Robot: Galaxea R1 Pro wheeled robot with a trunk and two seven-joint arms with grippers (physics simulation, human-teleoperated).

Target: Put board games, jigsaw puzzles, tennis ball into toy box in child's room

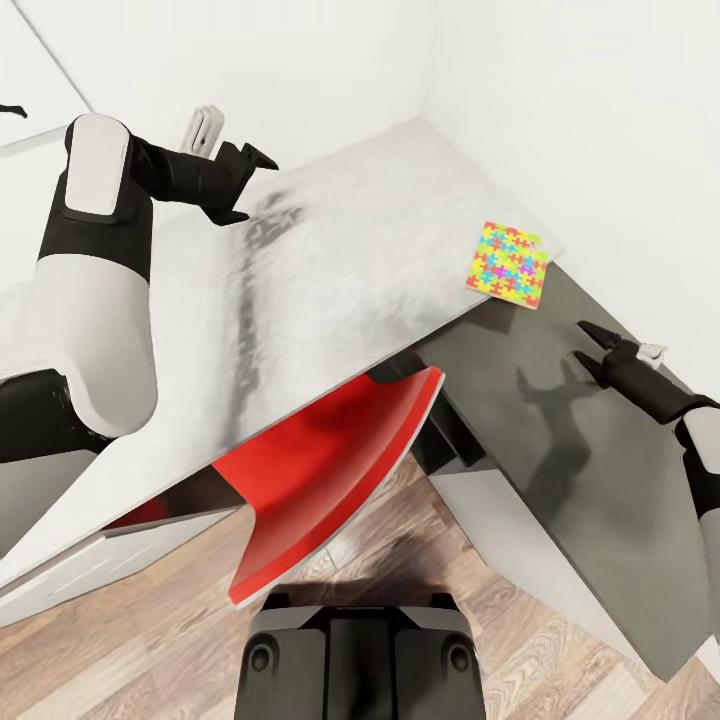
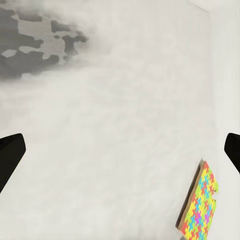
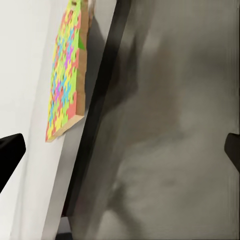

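**Puzzle Slab Position Relative to Both End Effectors**

One flat squarish jigsaw puzzle slab (image 1: 508, 265), printed with bright interlocking pieces, lay on the light grey top of the L-shaped counter (image 1: 330, 290). It sat at the edge where that top met the dark grey wing (image 1: 560, 450), with one corner overhanging the wing. The slab was nearly square and had no marked long axis; its edges ran at a clear slant to the counter edge.

The right end effector (image 1: 592, 350) hovered over the dark wing with its fingers spread and nothing between them. The slab lay near it, forward and toward the robot's left, on the higher surface. The left end effector (image 1: 245, 185) hung over the far left part of the light top, also spread and empty, well apart from the slab.

Judgement: the right arm was nearer and better placed for the coming approach. The overhanging corner probably offered the fingers their best purchase.
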